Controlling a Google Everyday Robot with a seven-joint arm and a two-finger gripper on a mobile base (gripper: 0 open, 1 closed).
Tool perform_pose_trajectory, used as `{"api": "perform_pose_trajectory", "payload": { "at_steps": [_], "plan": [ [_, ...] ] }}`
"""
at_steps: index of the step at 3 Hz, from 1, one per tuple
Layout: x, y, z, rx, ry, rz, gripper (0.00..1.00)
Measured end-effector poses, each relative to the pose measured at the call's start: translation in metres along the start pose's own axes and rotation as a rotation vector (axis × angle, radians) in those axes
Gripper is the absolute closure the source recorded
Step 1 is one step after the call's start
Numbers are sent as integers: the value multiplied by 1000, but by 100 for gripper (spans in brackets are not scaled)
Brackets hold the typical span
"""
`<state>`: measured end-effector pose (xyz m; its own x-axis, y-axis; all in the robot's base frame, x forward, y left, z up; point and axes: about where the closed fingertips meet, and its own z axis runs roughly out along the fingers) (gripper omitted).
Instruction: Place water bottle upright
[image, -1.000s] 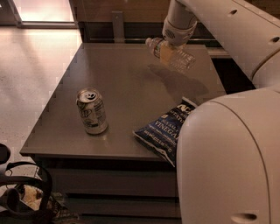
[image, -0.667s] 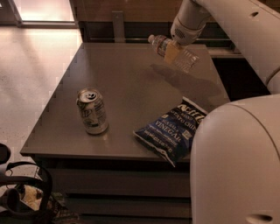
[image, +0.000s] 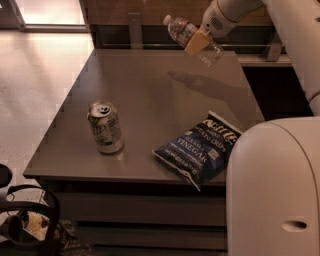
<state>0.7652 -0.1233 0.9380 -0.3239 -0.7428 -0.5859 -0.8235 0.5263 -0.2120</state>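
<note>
While it hangs in the air over the table's far edge, water bottle (image: 179, 29) is tilted, not upright: white cap points up-left, clear base down-right. Gripper (image: 197, 43) has it clamped around the middle, coming in from the upper right; the cap end sticks out left of the gripper and the base pokes out just below-right. White arm (image: 227, 14) runs off toward top right. Bottle and gripper cast a shadow (image: 200, 86) on the grey table (image: 140, 80) below. Soda can (image: 105, 126) stands upright front left, well apart from the bottle. Blue chip bag (image: 200, 149) lies flat front right, one corner at the front edge, beside the robot's white body (image: 275, 190).
</note>
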Motion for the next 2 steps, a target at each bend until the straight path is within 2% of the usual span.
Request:
{"api": "perform_pose_trajectory", "payload": {
  "at_steps": [1,2],
  "plan": [
    [-18,-2,-16,7,-125,-66,100],
    [-11,7,-34,36,-230,-79,100]
  ]
}}
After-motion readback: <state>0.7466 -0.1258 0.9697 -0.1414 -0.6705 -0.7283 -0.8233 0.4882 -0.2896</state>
